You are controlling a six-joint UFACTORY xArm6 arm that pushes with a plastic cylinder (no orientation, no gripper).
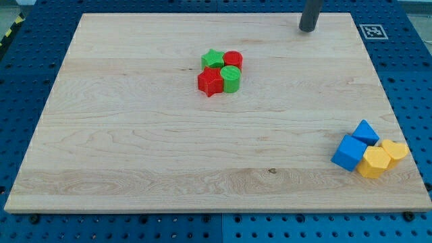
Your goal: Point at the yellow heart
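Observation:
The yellow heart (394, 150) lies near the board's lower right corner, at the right end of a tight cluster. Touching it on the left is a yellow hexagon-like block (374, 163). A blue cube (349, 152) and a blue triangular block (366, 131) complete that cluster. My tip (308, 29) is at the view's top, right of centre, far above the yellow heart and apart from every block.
A second cluster sits above the board's middle: a green star (213, 59), a red cylinder (233, 59), a red star (210, 82) and a green cylinder (231, 79). The wooden board (135, 148) lies on a blue perforated table, with a marker tag (372, 31) at top right.

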